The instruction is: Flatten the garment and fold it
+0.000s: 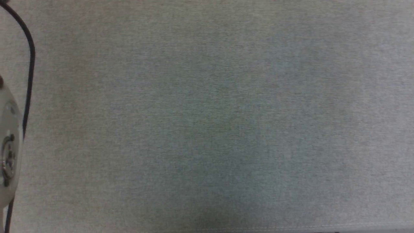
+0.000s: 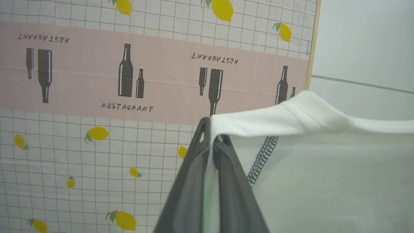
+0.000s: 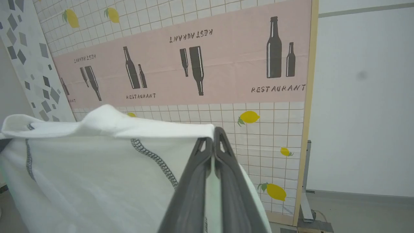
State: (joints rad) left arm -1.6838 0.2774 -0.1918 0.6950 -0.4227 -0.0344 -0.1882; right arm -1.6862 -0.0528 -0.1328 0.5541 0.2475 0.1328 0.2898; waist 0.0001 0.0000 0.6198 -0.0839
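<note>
Aloft before the printed backdrop (image 3: 226, 64): the garment (image 3: 81, 181), white and thin, with dark zigzag stitching (image 2: 262, 157) at its seams. It hangs as a sheet from one folded top edge, stretched between left gripper (image 2: 212, 132) and right gripper (image 3: 212, 139); both sets of jaws are pinched together on that edge. Handling, judged: very light, limp, liable to slip from a shallow pinch and bunch when lowered. Best hold: doubled hem or seam corners, well apart.

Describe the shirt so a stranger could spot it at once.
Find the panel printed with lemons and bottles. In front of it hangs the shirt, its top edge pinched by the left gripper and right gripper. It is thin white cloth with dark zigzag stitching, unlike the patterned panel.
</note>
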